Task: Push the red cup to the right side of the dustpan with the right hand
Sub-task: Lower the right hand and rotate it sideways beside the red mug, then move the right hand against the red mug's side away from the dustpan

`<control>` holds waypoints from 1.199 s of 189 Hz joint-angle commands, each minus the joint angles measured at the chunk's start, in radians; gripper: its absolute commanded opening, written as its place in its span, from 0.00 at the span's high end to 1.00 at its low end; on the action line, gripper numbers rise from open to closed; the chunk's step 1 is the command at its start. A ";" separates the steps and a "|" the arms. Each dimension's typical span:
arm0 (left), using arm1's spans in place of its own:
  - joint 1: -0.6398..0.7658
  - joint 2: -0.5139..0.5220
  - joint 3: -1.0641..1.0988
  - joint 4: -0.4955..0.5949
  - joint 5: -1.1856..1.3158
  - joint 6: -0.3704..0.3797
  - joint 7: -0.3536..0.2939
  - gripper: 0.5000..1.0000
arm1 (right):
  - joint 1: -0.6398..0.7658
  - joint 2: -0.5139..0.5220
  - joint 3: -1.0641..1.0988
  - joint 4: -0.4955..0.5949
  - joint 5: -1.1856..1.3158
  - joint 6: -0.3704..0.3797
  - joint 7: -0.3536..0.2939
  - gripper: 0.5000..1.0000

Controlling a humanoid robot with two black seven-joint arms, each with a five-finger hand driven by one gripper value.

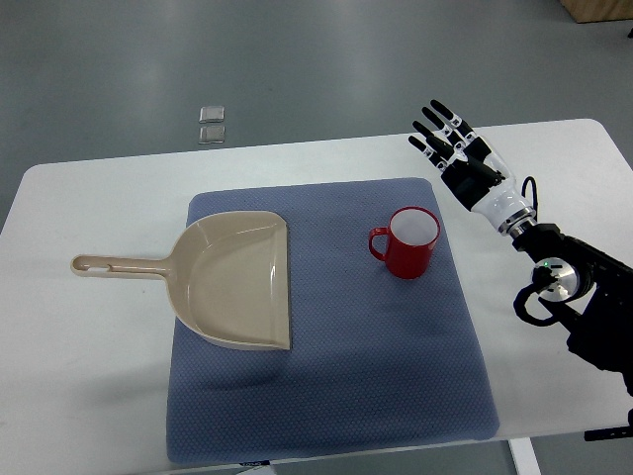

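A red cup (pixel 407 242) with a white inside stands upright on the blue mat (pixel 376 366), its handle pointing left. The beige dustpan (pixel 237 279) lies on the mat's left part, its handle sticking out to the left over the white table. My right hand (pixel 450 146) hovers up and to the right of the cup, past the mat's far right corner, with its fingers spread and holding nothing. It is apart from the cup. The left arm does not show.
The white table (pixel 89 376) carries the mat. Two small clear squares (pixel 211 124) lie on the grey floor beyond the table's far edge. My right forearm (pixel 569 287) runs in from the right edge over the table.
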 commanded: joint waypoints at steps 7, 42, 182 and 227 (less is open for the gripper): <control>0.000 0.000 0.001 0.000 0.000 -0.001 0.000 0.00 | -0.002 -0.087 -0.003 0.027 -0.126 0.009 0.003 0.13; 0.000 0.000 0.001 0.000 0.000 -0.001 0.000 0.00 | -0.003 -0.193 0.002 0.041 -0.401 0.009 0.026 0.13; 0.000 0.000 0.001 0.000 0.002 -0.001 0.000 0.00 | -0.089 -0.233 -0.003 0.104 -0.616 0.009 0.126 0.13; 0.000 0.000 0.001 0.000 0.000 -0.001 0.000 0.00 | -0.109 -0.210 -0.003 0.102 -0.616 0.009 0.126 0.13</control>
